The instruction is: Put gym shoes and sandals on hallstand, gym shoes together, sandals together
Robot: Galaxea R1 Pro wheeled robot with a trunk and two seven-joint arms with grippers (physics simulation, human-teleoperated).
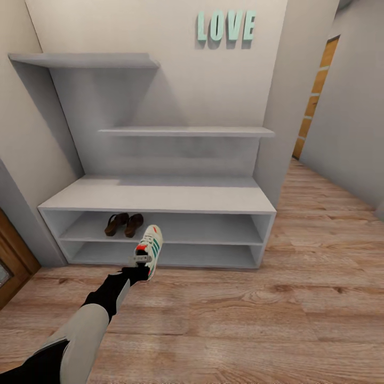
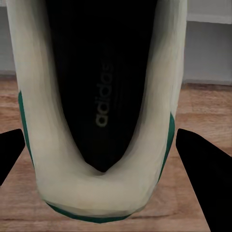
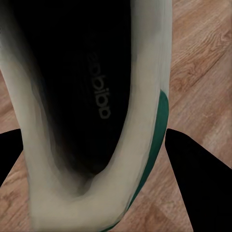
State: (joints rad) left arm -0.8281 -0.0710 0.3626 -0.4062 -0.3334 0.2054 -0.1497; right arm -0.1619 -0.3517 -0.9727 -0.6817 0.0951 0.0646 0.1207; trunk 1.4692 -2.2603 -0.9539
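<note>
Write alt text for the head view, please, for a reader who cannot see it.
The left gripper holds a cream gym shoe with green stripes before the pale grey hallstand. Two brown sandals sit side by side on its upper open shelf, above the wood-plank floor.

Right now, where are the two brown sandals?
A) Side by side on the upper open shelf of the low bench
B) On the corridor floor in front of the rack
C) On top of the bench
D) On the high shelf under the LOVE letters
A: the two sandals lie side by side on the upper open shelf of the hallstand, under the bench top.
</note>
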